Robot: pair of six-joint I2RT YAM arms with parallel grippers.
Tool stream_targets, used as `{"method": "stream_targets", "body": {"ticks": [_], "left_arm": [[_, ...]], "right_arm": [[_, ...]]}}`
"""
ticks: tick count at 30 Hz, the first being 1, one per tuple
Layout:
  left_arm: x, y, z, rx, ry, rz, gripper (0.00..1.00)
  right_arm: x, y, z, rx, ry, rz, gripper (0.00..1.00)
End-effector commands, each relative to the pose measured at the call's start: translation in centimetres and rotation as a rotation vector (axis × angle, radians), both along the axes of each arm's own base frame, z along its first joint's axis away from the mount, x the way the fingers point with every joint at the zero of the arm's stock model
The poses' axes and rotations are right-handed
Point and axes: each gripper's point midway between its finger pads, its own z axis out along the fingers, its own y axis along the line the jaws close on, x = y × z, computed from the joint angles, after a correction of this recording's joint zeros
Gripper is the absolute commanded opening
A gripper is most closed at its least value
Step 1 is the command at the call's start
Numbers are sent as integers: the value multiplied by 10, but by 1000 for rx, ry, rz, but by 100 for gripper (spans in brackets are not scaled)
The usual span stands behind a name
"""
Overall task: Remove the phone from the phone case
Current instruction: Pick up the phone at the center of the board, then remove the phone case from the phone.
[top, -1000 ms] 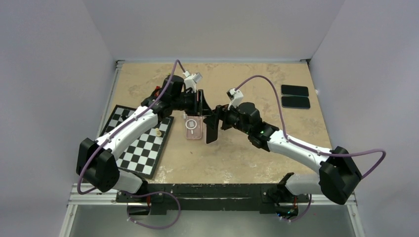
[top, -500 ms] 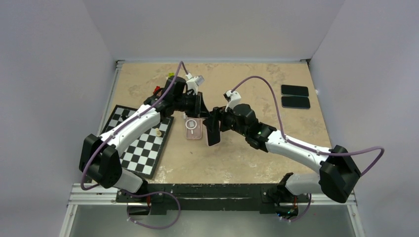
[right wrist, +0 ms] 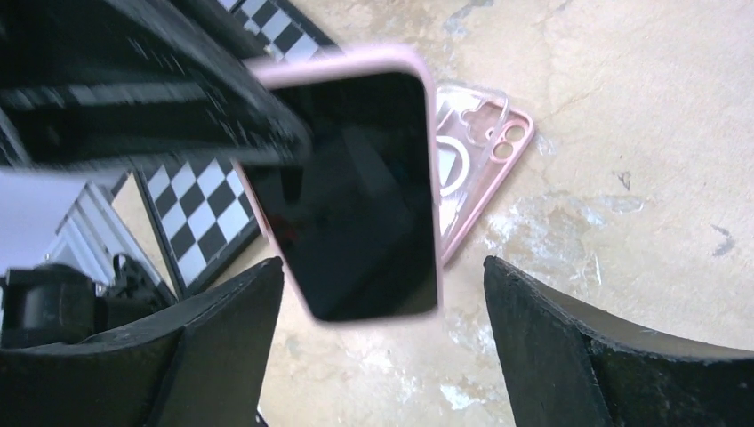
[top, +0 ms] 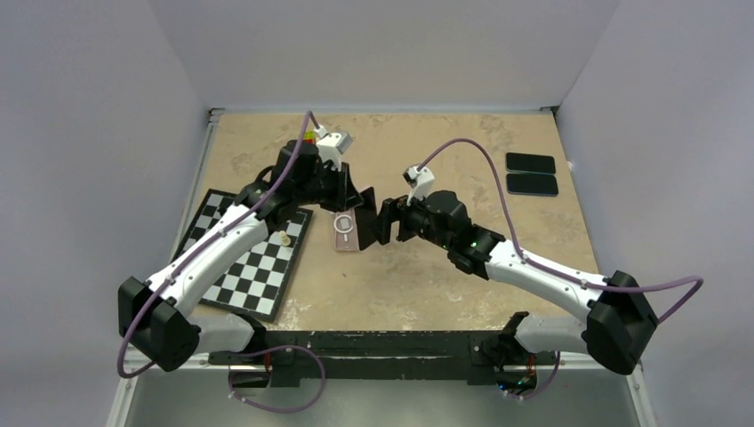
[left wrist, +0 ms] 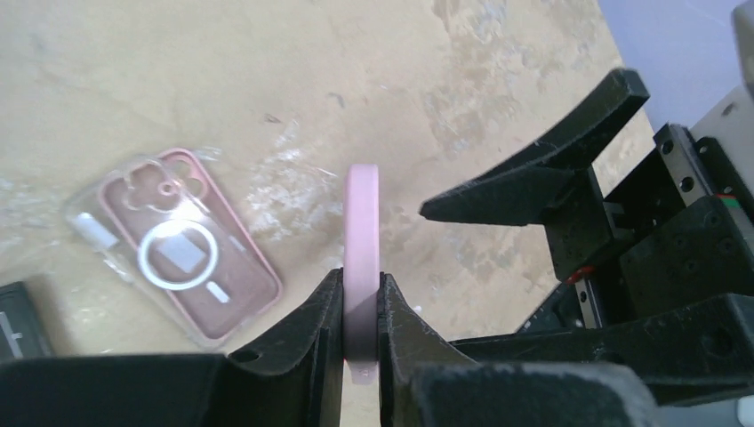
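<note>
A phone (right wrist: 360,187) with a dark screen sits in a pink phone case (left wrist: 362,240), held upright above the table. My left gripper (left wrist: 362,307) is shut on the case's upper part, seen edge-on in the left wrist view. My right gripper (right wrist: 382,356) is open; its fingers (right wrist: 222,347) stand wide on either side below the phone, not touching it. In the top view the two grippers meet at mid-table, left gripper (top: 357,197) and right gripper (top: 382,221).
An empty clear case with a pink rim (top: 345,231) lies flat on the table under the grippers. A chessboard (top: 253,258) with a pale piece (top: 284,237) lies to the left. Two dark phones (top: 531,163) (top: 532,184) lie far right.
My left gripper has closed on the cased phone. My right gripper has opened wider and let go of it. The left arm has swung slightly left.
</note>
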Motion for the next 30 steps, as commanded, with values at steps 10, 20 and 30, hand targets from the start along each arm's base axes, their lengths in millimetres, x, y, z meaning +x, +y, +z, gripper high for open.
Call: {"method": "stream_targets", "body": {"ticks": [10,20,30], "left_arm": [[-11,-13,61,-144,-270,-173,0],[-42,-51,73,-356,-145,-443,0],[-56,-52,90,-403,-190,-510,0]], "right_arm": [[8,-44,-25,1,34,123,83],[-63,-43,6,230,-48,587,82],[-71,-38,23,309,-61,658,75]]}}
